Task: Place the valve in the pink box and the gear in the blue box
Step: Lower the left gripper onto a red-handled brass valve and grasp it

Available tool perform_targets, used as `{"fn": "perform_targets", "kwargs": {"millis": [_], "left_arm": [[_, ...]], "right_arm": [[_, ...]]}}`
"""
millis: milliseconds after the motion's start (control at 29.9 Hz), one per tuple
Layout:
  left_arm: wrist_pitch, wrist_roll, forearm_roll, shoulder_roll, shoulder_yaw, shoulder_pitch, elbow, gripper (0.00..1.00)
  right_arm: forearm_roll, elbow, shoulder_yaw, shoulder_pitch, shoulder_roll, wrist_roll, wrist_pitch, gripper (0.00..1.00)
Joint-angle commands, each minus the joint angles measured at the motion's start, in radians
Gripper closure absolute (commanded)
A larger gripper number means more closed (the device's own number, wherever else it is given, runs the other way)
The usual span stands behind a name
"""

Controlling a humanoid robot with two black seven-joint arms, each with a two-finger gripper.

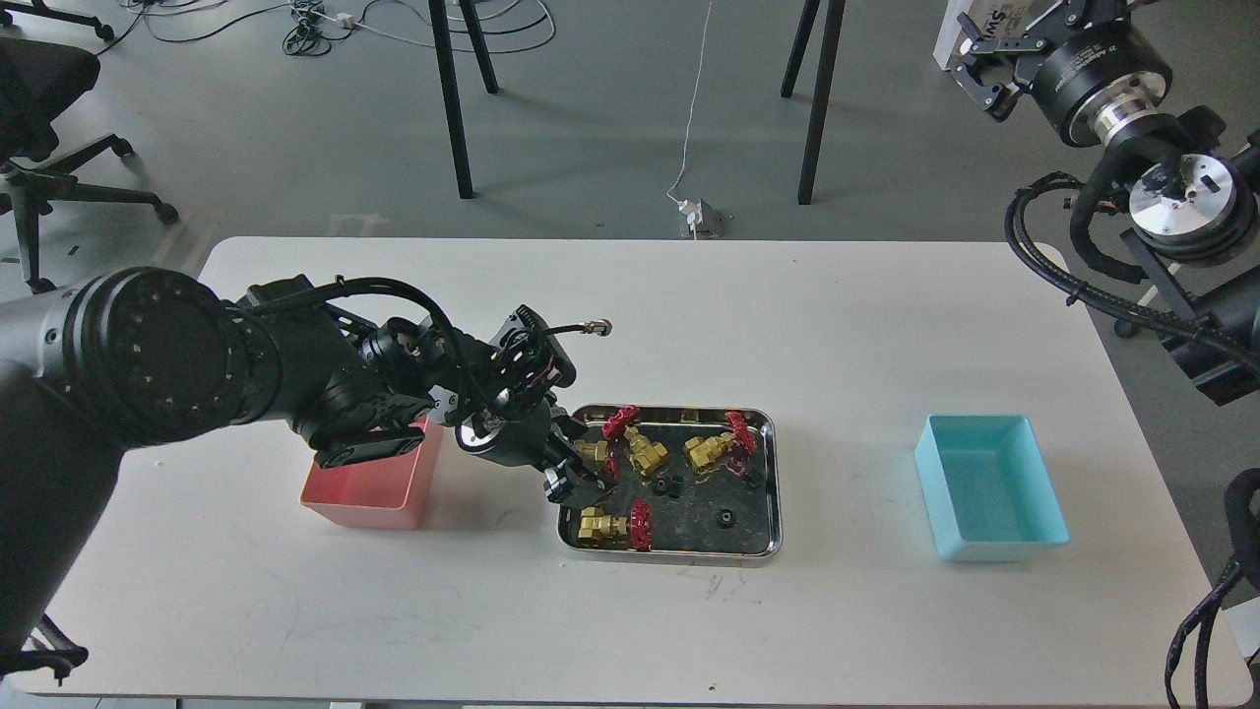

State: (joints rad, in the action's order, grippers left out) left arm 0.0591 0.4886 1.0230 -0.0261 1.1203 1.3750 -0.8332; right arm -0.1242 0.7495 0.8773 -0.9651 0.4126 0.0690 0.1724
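Observation:
My left gripper point(574, 476) is low over the left end of the steel tray point(679, 553) and is still mostly open around a valve point(593, 453), whose brass body shows between the fingers. Three more valves lie in the tray: one point(642, 455) beside it, one point(711, 450) at the back right, one point(610, 528) at the front left. Small black gears point(725, 516) lie on the tray floor, another gear point(673, 486) near the middle. The pink box point(366, 487) stands left of the tray, partly hidden by my left arm. The blue box point(989, 489) stands to the right, empty. My right gripper point(987, 67) is open, high up beyond the table's far right corner.
Black table legs point(815, 98) and a white cable point(694, 118) with a plug are on the floor behind the table. An office chair point(49, 148) is at the far left. The right arm's cables point(1073, 286) hang over the table's right edge.

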Motion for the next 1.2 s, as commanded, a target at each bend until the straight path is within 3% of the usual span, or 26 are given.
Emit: {"fn": "perform_targets", "kwargs": {"millis": [0, 1169], "left_arm": [[0.010, 0.000, -0.001, -0.001, 0.000, -0.002, 0.005, 0.27], [0.041, 0.000, 0.035, -0.023, -0.011, -0.011, 0.008, 0.77]], "right_arm": [[0.000, 0.002, 0.000, 0.006, 0.000, 0.000, 0.001, 0.01], [0.000, 0.001, 0.002, 0.040, -0.002, 0.002, -0.001, 0.01]]}}
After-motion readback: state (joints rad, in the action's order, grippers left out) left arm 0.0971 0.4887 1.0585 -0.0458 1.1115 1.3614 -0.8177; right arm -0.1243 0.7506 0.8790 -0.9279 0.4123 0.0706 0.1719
